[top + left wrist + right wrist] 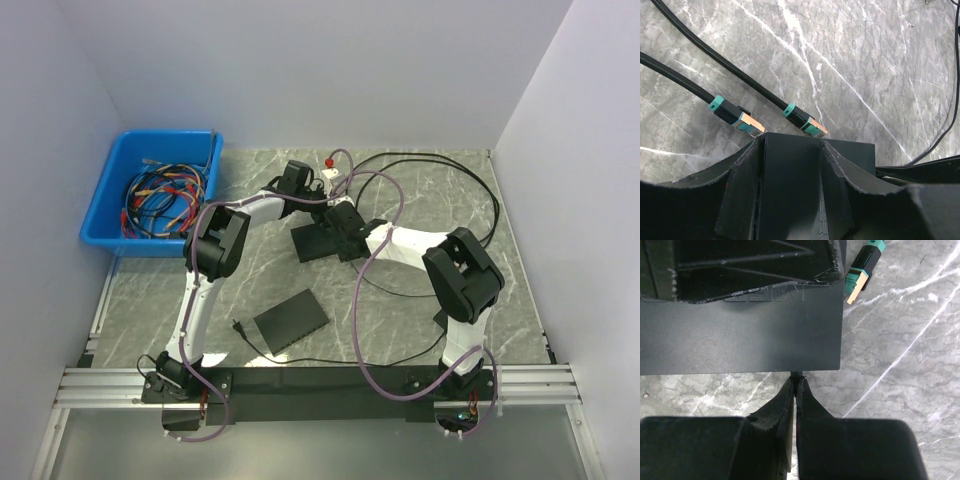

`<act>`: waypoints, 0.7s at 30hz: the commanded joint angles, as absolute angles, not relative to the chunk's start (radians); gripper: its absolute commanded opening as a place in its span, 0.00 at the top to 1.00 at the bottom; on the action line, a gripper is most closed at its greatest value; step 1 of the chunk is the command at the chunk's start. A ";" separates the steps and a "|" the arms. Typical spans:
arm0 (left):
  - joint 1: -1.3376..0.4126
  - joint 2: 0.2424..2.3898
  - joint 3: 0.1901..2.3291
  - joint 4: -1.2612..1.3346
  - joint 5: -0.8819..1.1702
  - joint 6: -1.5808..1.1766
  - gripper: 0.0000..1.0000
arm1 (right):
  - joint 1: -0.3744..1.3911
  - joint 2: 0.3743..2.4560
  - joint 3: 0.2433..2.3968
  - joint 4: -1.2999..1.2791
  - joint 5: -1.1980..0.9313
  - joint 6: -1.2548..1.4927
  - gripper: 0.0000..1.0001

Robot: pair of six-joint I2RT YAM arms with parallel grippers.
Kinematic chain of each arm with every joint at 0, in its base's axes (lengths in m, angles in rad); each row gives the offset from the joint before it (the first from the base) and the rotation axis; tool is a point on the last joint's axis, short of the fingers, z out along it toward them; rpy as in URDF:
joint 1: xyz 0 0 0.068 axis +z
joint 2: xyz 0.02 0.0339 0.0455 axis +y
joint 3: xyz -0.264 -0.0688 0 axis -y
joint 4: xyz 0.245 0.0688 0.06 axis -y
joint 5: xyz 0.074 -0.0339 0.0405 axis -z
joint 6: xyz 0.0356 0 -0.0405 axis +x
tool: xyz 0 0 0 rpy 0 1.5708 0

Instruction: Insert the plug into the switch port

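Note:
The black switch (312,243) lies at the table's middle. My left gripper (322,212) comes at it from the far left, and in the left wrist view the gripper (792,142) is part open at the switch body (852,155). My right gripper (348,238) comes from the right. In the right wrist view it (797,384) is shut on a thin black plug (797,374) whose tip meets the near edge of the switch (740,345). Whether the tip is in a port is hidden.
Two black cables with teal-booted plugs (742,120) (807,124) lie just beyond the switch; one shows in the right wrist view (862,272). A flat black box (290,320) lies nearer the bases. A blue bin (105,205) of cables stands at the left. Black cable loops lie at the right (490,210).

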State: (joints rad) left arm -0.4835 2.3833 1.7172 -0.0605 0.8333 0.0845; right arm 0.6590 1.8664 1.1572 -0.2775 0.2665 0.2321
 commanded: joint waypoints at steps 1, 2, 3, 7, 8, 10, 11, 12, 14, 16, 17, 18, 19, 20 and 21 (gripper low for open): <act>-0.604 2.520 1.620 -0.465 0.908 0.081 0.47 | 0.584 1.858 1.216 0.107 0.396 0.157 1.00; -0.604 2.522 1.621 -0.466 0.907 0.081 0.47 | 0.583 1.862 1.227 0.104 0.399 0.153 1.00; -0.604 2.529 1.629 -0.472 0.907 0.083 0.47 | 0.581 1.868 1.229 0.100 0.396 0.153 1.00; -0.606 2.536 1.637 -0.483 0.908 0.084 0.47 | 0.580 1.896 1.221 0.104 0.371 0.163 0.96; -0.604 2.527 1.629 -0.473 0.905 0.081 0.47 | 0.577 1.901 1.221 0.097 0.371 0.166 0.93; -0.601 2.516 1.618 -0.457 0.904 0.078 0.47 | 0.577 1.907 1.220 0.091 0.368 0.173 0.84; -0.601 2.511 1.614 -0.453 0.905 0.077 0.47 | 0.575 1.904 1.212 0.089 0.368 0.175 0.80; -0.600 2.511 1.615 -0.449 0.902 0.074 0.47 | 0.578 1.899 1.204 0.089 0.368 0.182 0.75; -0.595 2.517 1.620 -0.448 0.899 0.063 0.48 | 0.577 1.881 1.186 0.089 0.367 0.183 0.71; -0.589 2.520 1.623 -0.448 0.896 0.061 0.48 | 0.577 1.859 1.177 0.084 0.368 0.189 0.66; -0.589 2.517 1.620 -0.443 0.894 0.054 0.48 | 0.578 1.855 1.169 0.074 0.371 0.190 0.64; -0.589 2.516 1.617 -0.437 0.890 0.052 0.48 | 0.578 1.842 1.164 0.068 0.370 0.198 0.61; -0.586 2.513 1.615 -0.433 0.888 0.048 0.48 | 0.577 1.835 1.155 0.063 0.362 0.201 0.59; -0.583 2.514 1.615 -0.430 0.888 0.045 0.48 | 0.578 1.827 1.149 0.060 0.361 0.201 0.58; -0.581 2.514 1.615 -0.426 0.882 0.040 0.48 | 0.578 1.809 1.143 0.054 0.356 0.207 0.53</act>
State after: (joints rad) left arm -0.4839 2.3928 1.7294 -0.0589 0.8379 0.0753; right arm 0.6277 1.8702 1.1343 -0.2157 0.2474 0.2054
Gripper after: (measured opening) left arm 0.525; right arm 0.437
